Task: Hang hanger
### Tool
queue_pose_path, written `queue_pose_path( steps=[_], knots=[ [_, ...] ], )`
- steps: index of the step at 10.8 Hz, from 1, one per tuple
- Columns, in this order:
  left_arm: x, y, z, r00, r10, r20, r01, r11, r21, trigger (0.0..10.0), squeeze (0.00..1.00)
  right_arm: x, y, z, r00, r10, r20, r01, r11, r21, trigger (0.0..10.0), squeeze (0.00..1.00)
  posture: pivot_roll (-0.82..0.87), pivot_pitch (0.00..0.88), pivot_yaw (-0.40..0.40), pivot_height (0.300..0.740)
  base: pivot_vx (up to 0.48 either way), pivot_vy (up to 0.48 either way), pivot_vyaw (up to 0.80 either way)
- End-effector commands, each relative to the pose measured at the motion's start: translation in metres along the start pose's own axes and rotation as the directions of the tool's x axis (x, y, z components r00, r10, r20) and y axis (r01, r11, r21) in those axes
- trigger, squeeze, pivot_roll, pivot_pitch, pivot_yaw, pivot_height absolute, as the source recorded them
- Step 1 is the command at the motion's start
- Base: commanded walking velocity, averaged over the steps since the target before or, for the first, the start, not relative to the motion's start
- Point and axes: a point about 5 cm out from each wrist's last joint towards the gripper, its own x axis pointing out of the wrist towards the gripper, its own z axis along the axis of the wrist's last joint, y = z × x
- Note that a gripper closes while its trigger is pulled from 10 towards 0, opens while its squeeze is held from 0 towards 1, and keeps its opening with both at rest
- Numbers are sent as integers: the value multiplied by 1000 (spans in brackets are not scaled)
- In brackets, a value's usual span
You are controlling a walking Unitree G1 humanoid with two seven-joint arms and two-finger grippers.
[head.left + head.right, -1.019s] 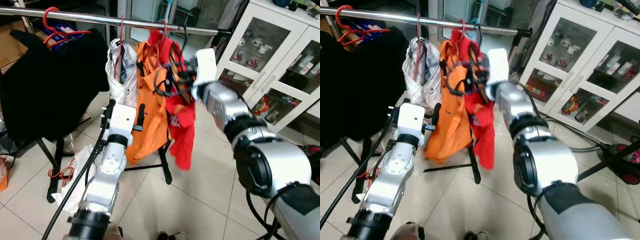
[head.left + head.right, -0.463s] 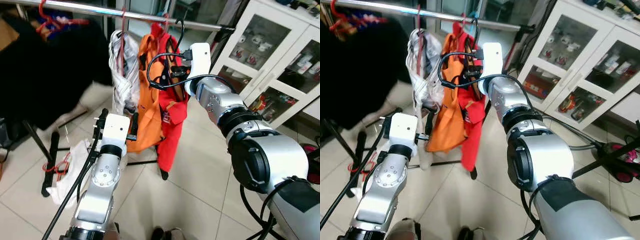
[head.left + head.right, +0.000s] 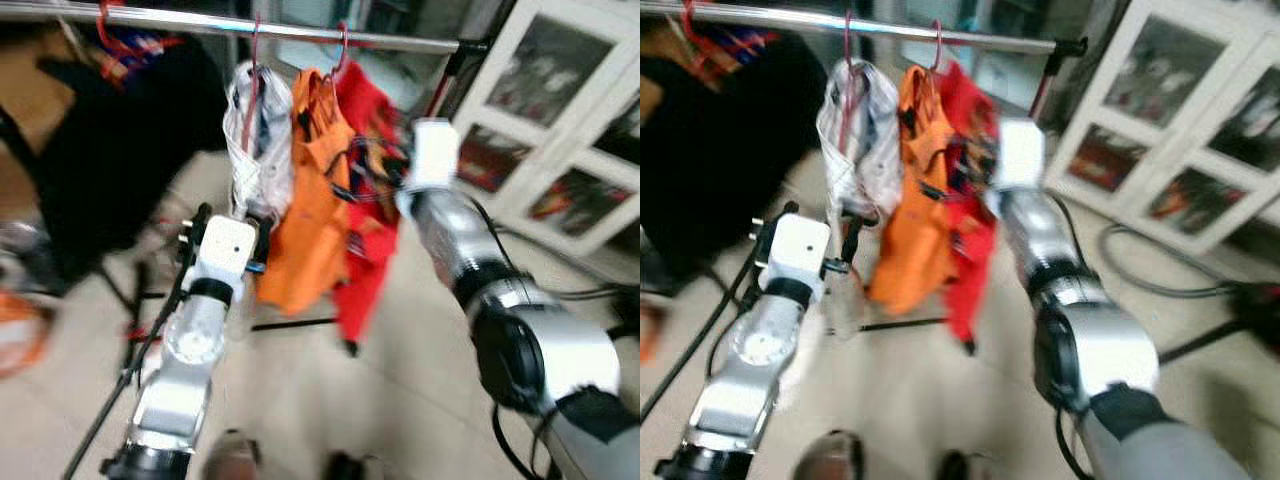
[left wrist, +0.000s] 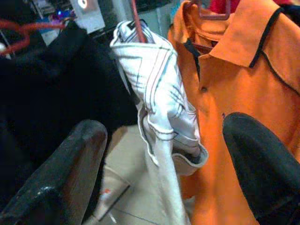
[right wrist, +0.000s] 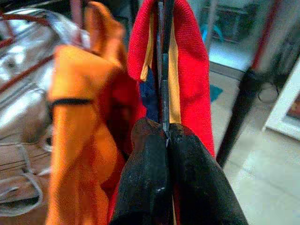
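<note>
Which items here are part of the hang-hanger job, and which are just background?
Job:
right gripper, shut on the black hanger
red garment on that hanger
clothes rail

Background:
orange shirt
white striped shirt
black garment
white cabinet
left gripper, open

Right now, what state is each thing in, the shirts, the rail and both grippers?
Rail: level, holding clothes.
White shirt: hanging.
Orange shirt: hanging.
Red shirt: on a black hanger.
Right gripper: shut on that hanger.
Left gripper: open, holding nothing, facing the white shirt.
</note>
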Motion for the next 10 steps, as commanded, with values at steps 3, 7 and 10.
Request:
queue_pose_path(
  steps=[3, 7, 10],
  knots=[
    [12, -6, 10, 998, -59, 24, 60, 998, -9, 10000, 0, -8, -20, 14, 988, -35, 150, 37, 999, -8, 0, 0, 227, 42, -34, 740, 0, 0, 0],
    [19, -26, 9, 999, -50, 21, 52, 995, -90, 10000, 0, -10, -15, 3, 990, 137, 37, -129, 978, -162, 0, 0, 165, 54, -117, 740, 0, 0, 0],
    [12, -28, 10, 997, -61, 38, 63, 997, -52, 10000, 0, -19, -28, -18, 998, 65, 13, -63, 992, -106, 0, 0, 177, 71, -143, 740, 0, 0, 0]
  ],
)
